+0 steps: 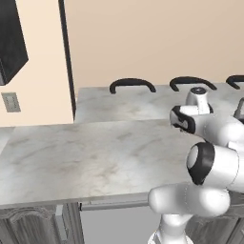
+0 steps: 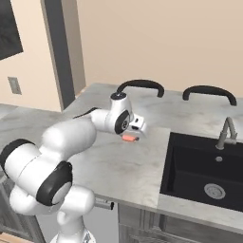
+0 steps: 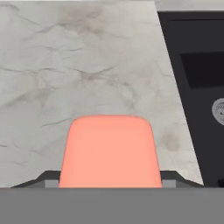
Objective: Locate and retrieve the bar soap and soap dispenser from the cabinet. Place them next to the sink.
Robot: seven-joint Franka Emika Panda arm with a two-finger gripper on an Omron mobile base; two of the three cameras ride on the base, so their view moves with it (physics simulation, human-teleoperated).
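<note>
The bar soap [image 3: 110, 151], apparently pinched in the gripper [image 2: 130, 136], is held over the counter [image 2: 123, 171] near the sink [image 2: 190, 166] edge, not yet set down; the dispenser is left.

One bar soap [image 3: 110, 151], one sink [image 2: 204, 166], three chair backs [image 1: 132, 85].

matt veined marble counter [image 2: 114, 166]; smooth salmon bar soap [image 3: 110, 151]; matt black sink [image 2: 204, 171].

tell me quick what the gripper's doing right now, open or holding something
Gripper: shut on the bar soap, held above the marble counter just left of the sink.
</note>
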